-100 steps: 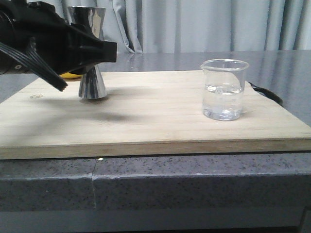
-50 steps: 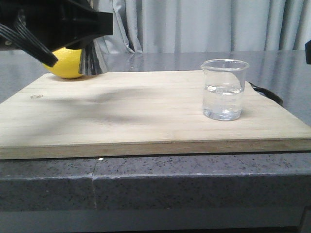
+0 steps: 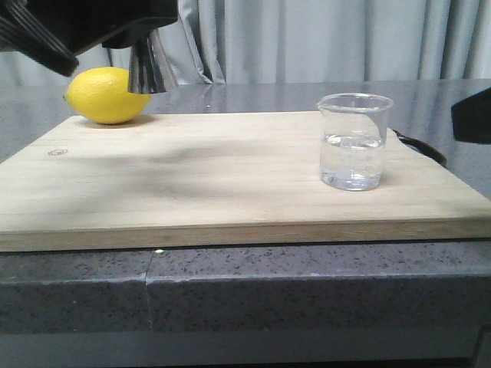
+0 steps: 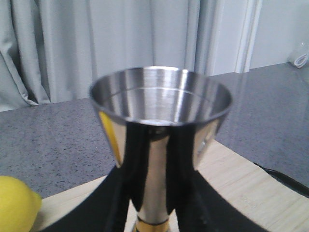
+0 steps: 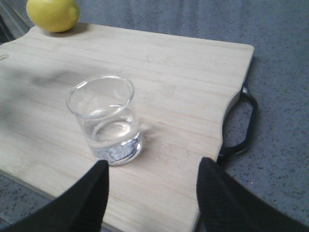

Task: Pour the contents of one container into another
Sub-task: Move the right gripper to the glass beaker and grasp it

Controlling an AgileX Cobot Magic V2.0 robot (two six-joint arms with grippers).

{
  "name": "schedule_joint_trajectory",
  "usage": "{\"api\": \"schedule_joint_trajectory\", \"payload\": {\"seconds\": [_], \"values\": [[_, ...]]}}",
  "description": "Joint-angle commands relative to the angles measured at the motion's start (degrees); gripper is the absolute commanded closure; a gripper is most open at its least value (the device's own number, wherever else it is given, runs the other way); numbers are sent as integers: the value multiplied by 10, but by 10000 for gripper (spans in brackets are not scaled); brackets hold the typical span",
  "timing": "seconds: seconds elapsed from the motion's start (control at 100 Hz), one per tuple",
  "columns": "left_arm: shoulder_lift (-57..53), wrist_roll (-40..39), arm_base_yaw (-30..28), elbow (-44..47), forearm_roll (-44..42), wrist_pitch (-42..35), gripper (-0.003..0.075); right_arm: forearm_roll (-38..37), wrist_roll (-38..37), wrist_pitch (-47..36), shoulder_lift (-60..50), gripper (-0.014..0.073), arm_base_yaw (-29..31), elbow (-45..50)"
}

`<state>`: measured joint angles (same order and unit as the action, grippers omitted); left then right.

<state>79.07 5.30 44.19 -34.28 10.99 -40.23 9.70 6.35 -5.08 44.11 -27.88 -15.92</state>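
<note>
The clear glass beaker stands on the right part of the wooden board, about half full of clear liquid. The steel hourglass jigger hangs in the air above the board's far left corner, upright, with my left gripper shut on its waist. In the left wrist view its open cup fills the middle, and its inside looks empty. My right gripper is open, its fingers a short way in front of the beaker, touching nothing. In the front view it shows only as a dark shape at the right edge.
A yellow lemon lies at the board's far left corner, just beneath the raised jigger. The board has a black handle on its right side. The board rests on a grey speckled counter, and grey curtains hang behind.
My left gripper has lifted the jigger off the board and up, uncovering the lemon behind it. My right gripper has come into the front view at the right edge.
</note>
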Motion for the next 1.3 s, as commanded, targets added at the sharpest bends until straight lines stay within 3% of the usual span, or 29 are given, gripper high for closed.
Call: {"api": "schedule_joint_trajectory", "payload": {"seconds": [0.0, 0.27, 0.81, 1.29], "values": [[-19, -8, 8, -17, -12, -49, 554, -15, 6, -64, 20, 223, -6, -13], [-19, -8, 9, -17, -12, -49, 554, -22, 6, -158, 108, 99, -36, -13], [-19, -8, 9, -17, -12, -49, 554, -32, 6, -357, 246, 99, -75, -13], [-19, -8, 9, -17, -12, -49, 554, -32, 6, -466, 323, 99, -75, -15]]}}
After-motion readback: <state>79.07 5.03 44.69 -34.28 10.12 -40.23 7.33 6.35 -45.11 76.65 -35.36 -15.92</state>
